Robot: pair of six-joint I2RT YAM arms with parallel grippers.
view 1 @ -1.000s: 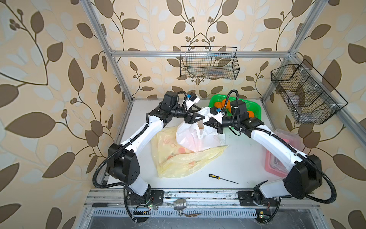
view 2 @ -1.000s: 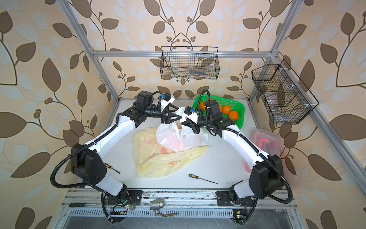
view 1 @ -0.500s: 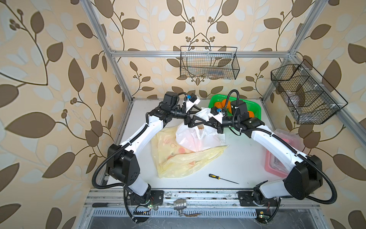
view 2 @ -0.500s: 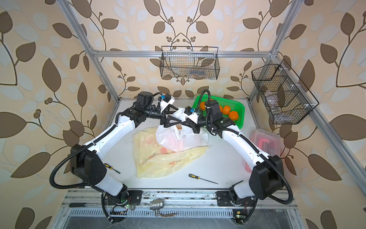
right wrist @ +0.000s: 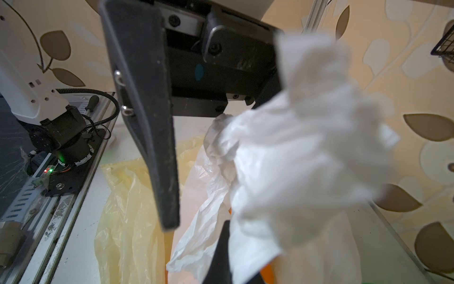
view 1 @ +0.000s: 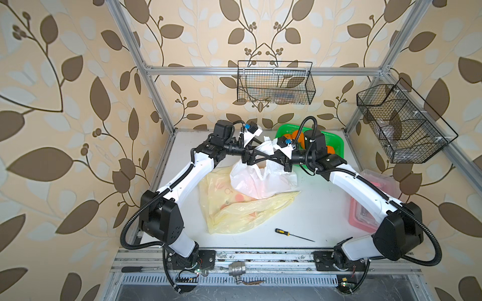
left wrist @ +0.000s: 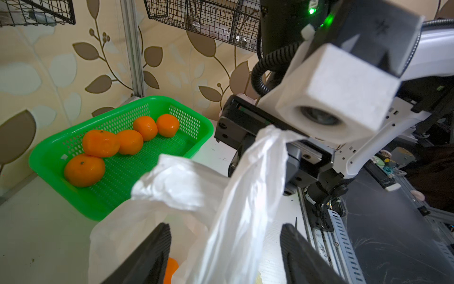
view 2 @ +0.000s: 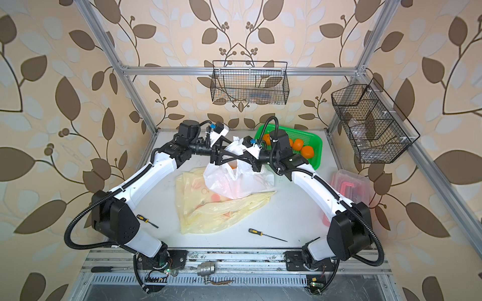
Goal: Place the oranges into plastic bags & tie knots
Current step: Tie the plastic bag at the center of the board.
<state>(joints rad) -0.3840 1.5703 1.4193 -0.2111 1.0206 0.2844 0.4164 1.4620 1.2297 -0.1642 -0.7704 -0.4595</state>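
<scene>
The translucent white plastic bag stands at the back centre with an orange inside. My right gripper is shut on one bunched handle, which it holds up. My left gripper is open, and that handle strap runs between its fingers without being pinched. The two grippers cross over the bag mouth. Whether the handles form knots I cannot tell. Several oranges lie in the green basket. Pale yellow bags lie flat under the white one.
A screwdriver lies near the front edge, and another screwdriver sits beside the left arm's base. A clear box with pink parts is at the right. Wire baskets hang on the back and right frame.
The left gripper has barely moved, and its fingers cross the right gripper's above the bag. The right gripper has stayed shut on the handle.
</scene>
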